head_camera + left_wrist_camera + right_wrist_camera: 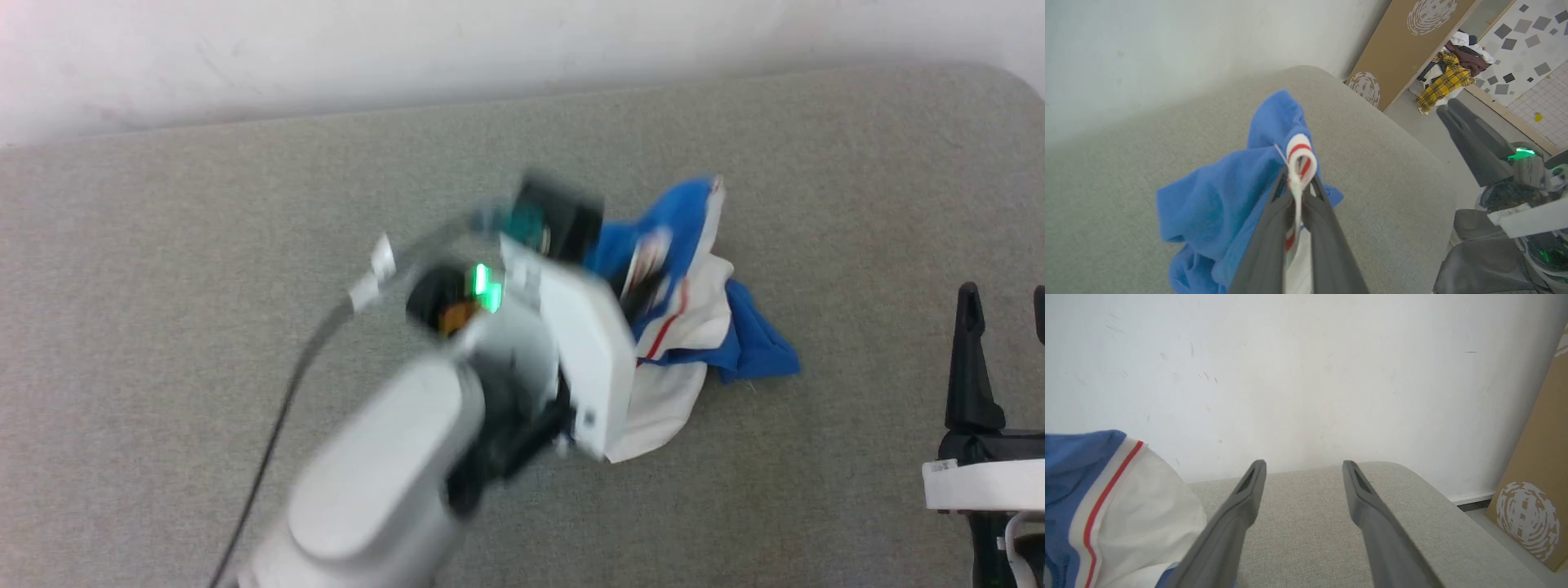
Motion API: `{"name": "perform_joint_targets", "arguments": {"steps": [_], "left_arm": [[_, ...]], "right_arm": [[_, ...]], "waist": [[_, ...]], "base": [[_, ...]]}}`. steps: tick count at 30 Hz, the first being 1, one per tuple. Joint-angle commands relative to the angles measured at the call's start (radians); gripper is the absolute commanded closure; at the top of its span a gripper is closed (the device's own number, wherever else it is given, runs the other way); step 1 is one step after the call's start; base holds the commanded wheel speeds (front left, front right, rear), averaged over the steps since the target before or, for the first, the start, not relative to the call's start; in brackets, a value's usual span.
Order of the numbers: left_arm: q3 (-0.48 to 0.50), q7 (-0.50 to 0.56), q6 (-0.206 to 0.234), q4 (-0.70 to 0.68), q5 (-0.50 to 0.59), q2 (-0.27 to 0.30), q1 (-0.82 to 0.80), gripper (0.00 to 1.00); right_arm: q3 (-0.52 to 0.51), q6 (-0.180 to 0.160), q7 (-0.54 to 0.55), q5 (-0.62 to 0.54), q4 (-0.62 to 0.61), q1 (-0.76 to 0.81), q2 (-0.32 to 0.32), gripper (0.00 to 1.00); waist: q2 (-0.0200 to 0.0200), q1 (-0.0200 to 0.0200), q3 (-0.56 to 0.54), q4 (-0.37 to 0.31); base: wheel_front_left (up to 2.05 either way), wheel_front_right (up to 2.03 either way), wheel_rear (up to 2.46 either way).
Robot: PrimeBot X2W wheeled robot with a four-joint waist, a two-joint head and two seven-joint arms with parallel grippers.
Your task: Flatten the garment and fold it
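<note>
The jersey T-shirt [694,327] is crumpled at the middle of the desk [245,245], its striped trim [1299,149] clenched by the left pincer [1299,179], the right pincer [1304,465] spread empty; neither flattening nor folding is done.

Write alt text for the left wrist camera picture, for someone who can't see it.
The left gripper, jaws shut, pinches the red-and-white striped trim of the crumpled blue garment over a grey fabric-covered surface. The right gripper stands at the right; beyond it are a brown board and a heap of clothes.
</note>
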Motion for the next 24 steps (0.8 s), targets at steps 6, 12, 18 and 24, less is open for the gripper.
{"name": "perform_joint_targets", "arguments": {"steps": [6, 12, 18, 24], "left_arm": [[-0.033, -0.104, 0.050, 0.158, 0.020, -0.001, 0.179, 1.00], [-0.011, -0.218, 0.046, 0.222, 0.018, -0.040, 0.183, 0.00], [0.069, -0.336, 0.054, 0.140, 0.024, -0.033, 0.141, 0.00], [0.191, -0.471, 0.105, -0.033, 0.045, 0.044, 0.203, 0.00]], "right_arm": [[-0.004, -0.001, 0.000, 0.007, -0.013, -0.005, 0.001, 0.00], [-0.012, -0.001, 0.007, 0.002, -0.015, -0.007, 0.001, 0.00], [-0.007, -0.001, 0.010, 0.005, -0.012, -0.003, 0.001, 0.00], [-0.002, -0.001, 0.011, 0.008, -0.010, 0.008, 0.001, 0.00]], "waist": [[-0.0001, -0.0001, 0.029, -0.011], [-0.0001, -0.0001, 0.027, 0.009], [-0.0001, -0.0001, 0.007, 0.033], [-0.0001, -0.0001, -0.010, 0.044]], "base": [[0.00, 0.00, 0.00], [0.00, 0.00, 0.00], [0.00, 0.00, 0.00], [0.00, 0.00, 0.00]]}}
